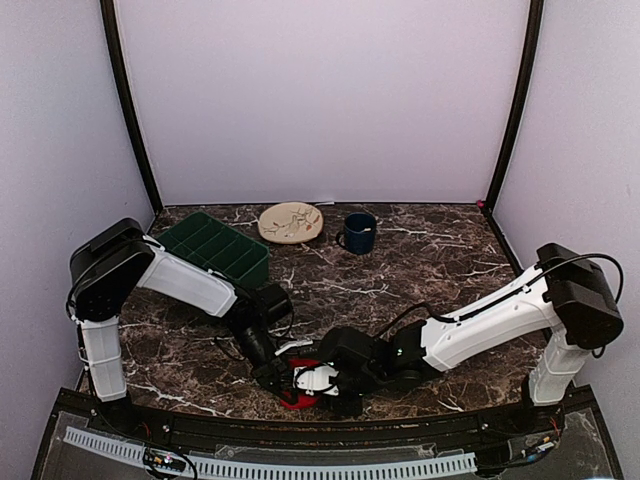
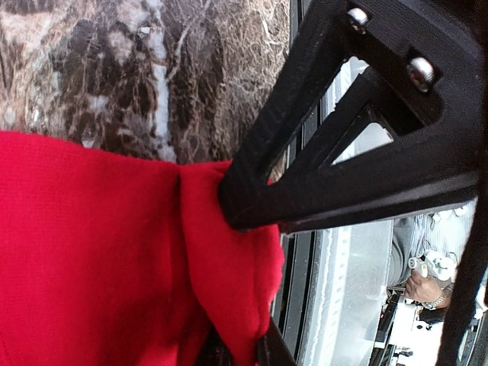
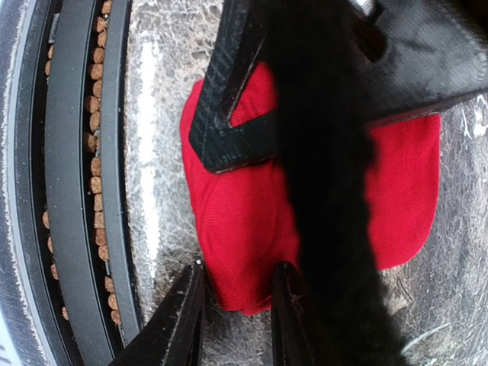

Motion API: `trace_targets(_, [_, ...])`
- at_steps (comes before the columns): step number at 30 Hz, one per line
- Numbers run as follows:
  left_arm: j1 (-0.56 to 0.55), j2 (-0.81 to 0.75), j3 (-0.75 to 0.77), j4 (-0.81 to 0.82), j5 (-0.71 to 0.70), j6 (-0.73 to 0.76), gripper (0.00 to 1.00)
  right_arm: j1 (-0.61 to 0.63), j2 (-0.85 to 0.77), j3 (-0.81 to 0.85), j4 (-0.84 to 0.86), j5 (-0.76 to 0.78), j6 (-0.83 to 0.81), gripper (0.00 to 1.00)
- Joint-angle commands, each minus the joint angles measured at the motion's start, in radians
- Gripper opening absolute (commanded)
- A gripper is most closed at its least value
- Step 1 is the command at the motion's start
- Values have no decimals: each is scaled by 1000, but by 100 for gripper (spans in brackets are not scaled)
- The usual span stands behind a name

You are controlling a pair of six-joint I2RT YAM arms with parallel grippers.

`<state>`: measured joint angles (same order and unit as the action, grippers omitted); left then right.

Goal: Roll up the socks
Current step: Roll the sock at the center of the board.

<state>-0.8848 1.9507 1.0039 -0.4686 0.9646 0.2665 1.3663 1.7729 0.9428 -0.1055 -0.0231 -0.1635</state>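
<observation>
Overhead rear view; both wrist close-ups on socks.

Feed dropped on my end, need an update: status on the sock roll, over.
Left gripper: jaws shut on socks. Right gripper: jaws on socks, closure unclear. Mug, plate, tray far back.

The socks are down at the near edge of the dark marble table, about the middle, and from above you only catch a couple of slivers of red. Up close they're a bright red, fine-knit fabric, lying as one flat, rounded bundle, wider than it's tall, with soft curved edges. The side toward the table's rim is doubled over into a puffy fold with a crease running along it. Honestly can't tell if it's one sock or both stacked together.
</observation>
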Motion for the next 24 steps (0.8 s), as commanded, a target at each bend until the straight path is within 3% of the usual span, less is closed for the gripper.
trace_targets(1, [-3, 11, 20, -37, 19, 30, 9, 10, 27, 27, 33, 16, -11, 30])
trace_targets(14, [-2, 14, 26, -48, 44, 43, 10, 10, 69, 44, 30, 29, -21, 32])
trace_targets(20, [-2, 14, 29, -51, 41, 46, 10, 3, 88, 62, 3, 20, -18, 9])
trace_targets(24, [-2, 10, 27, -49, 14, 37, 13, -9, 98, 74, -23, -4, -10, 2])
